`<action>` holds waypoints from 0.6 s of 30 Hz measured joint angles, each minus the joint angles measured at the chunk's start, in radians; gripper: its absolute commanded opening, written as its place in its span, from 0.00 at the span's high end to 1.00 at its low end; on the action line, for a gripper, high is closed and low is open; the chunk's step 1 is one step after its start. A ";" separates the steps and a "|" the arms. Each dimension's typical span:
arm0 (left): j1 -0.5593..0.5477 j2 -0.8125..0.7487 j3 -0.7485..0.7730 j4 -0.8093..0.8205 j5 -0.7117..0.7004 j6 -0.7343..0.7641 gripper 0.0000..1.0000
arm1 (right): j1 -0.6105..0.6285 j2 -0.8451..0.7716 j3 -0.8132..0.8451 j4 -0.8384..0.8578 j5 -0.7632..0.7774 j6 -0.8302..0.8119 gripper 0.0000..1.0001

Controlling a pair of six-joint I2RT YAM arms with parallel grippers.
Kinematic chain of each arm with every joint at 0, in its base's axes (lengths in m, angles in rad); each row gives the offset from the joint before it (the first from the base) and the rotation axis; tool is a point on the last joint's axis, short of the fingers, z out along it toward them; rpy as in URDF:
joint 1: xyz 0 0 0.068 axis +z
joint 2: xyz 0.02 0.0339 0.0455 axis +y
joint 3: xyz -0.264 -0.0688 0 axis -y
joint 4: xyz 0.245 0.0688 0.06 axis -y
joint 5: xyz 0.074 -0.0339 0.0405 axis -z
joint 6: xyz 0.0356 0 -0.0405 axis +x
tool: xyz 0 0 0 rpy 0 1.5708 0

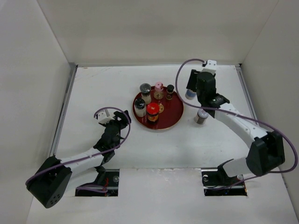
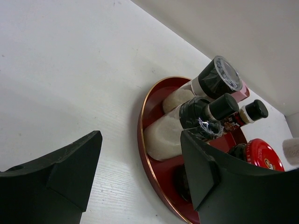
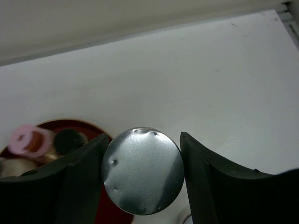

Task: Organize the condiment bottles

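- On the white table (image 1: 93, 93), one grey-capped jar (image 1: 201, 116) stands alone, near the right side of the red round tray (image 1: 169, 115) and close beside my right forearm.
- My right gripper (image 3: 142, 158) pinches the silvery-capped jar (image 3: 142, 177) at its cap, right of the tray's far part.
- My left gripper (image 2: 140, 140) is spread apart, near the tray's left rim and not touching it.
- The tray holds five bottles: a pink-capped bottle (image 1: 159, 86), a red-capped jar (image 1: 152, 110), a small black-capped bottle (image 1: 170, 88), a pale jar (image 1: 140, 104) and a dark-capped shaker (image 1: 145, 88).
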 measured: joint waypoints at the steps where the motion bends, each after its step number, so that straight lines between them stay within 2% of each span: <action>1: 0.000 0.000 0.000 0.000 0.000 0.000 0.33 | 0.037 -0.020 -0.001 0.008 0.000 0.001 0.56; 5: 0.000 -0.001 0.000 0.000 0.000 0.000 0.33 | 0.185 -0.021 -0.001 0.064 -0.008 0.010 0.56; 9: 0.000 -0.001 0.000 0.000 0.000 0.000 0.33 | 0.283 0.084 0.010 0.106 -0.032 0.012 0.55; 14: 0.001 -0.019 0.000 0.001 0.000 0.000 0.33 | 0.315 0.246 0.051 0.108 -0.050 0.012 0.55; 18: 0.001 -0.024 0.000 0.001 0.000 0.000 0.33 | 0.318 0.296 0.072 0.141 -0.047 0.010 0.53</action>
